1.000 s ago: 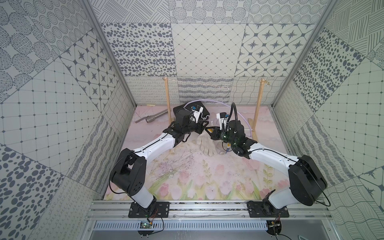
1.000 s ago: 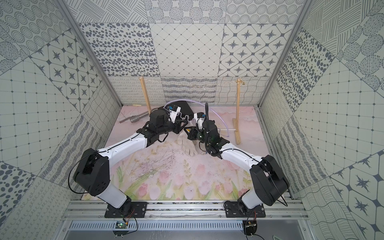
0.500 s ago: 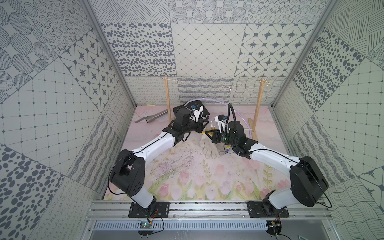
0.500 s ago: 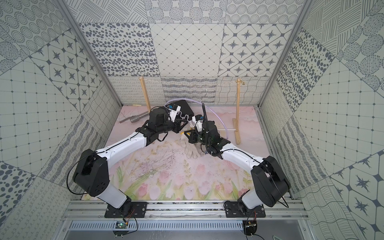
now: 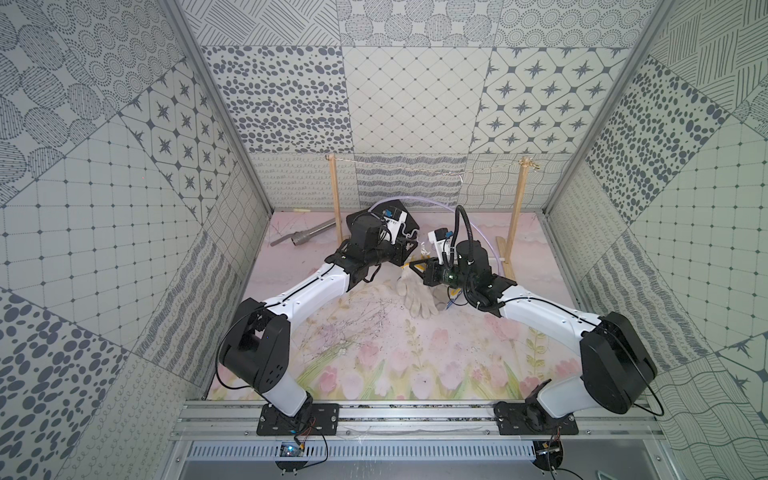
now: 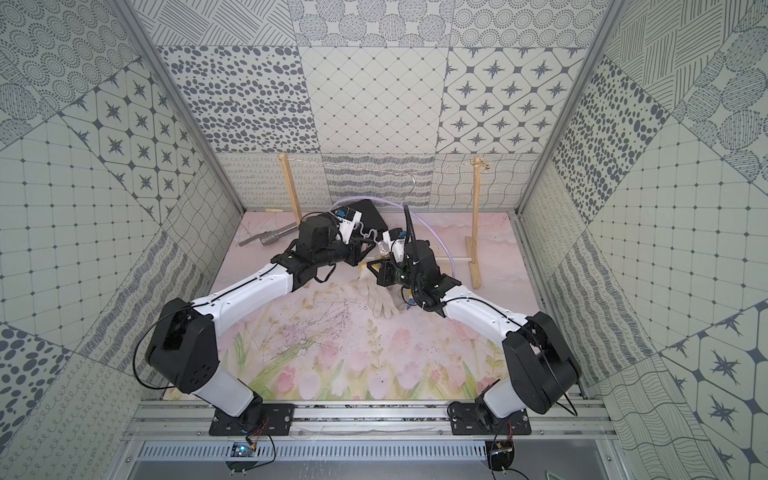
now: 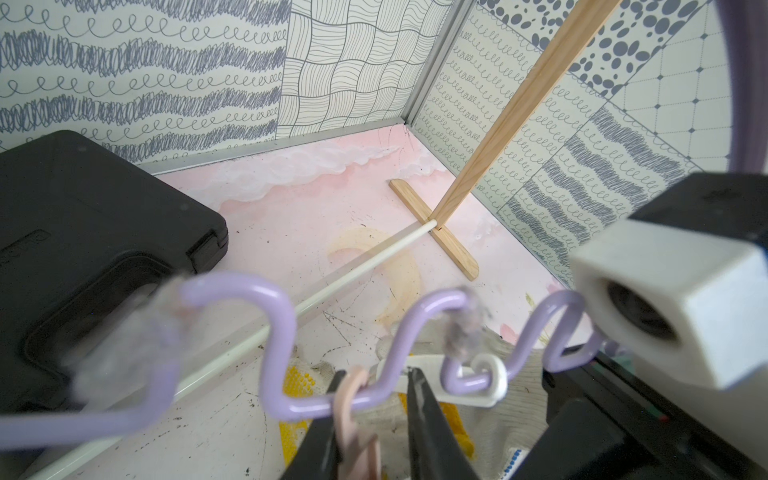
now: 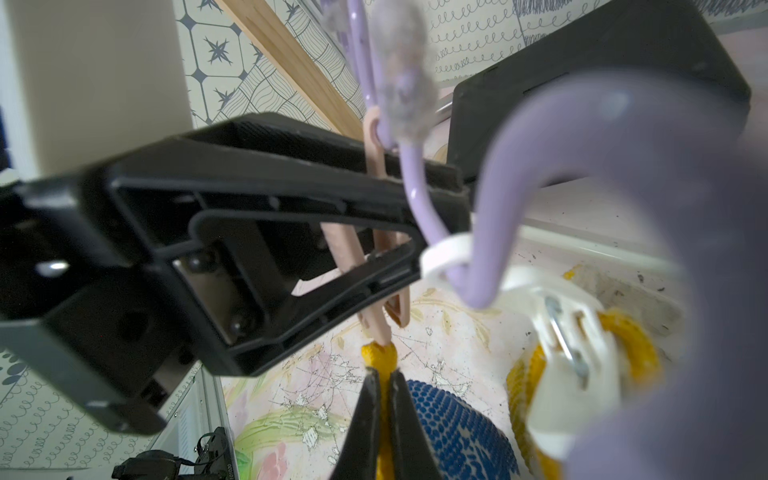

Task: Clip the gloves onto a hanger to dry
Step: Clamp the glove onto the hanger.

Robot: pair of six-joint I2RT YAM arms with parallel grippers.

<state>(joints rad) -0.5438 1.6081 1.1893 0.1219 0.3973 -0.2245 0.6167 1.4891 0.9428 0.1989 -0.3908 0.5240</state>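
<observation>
Left gripper (image 7: 376, 384): we see its jaws pinched on the pink clip (image 7: 353, 403), which hangs from the wavy bar of the lilac hanger (image 7: 282, 332).

Right gripper (image 8: 384, 380): jaws shut on the yellow cuff (image 8: 378, 353) of the blue-dotted glove (image 8: 449, 419), right under that clip's tips. We cannot tell whether the clip bites.

Just beside them, a white clip (image 8: 573, 332) grips a second glove's cuff. A plain glove (image 5: 415, 297) spreads over the mat below the right jaws, and a black case (image 7: 83, 216) lies beyond the left jaws.
</observation>
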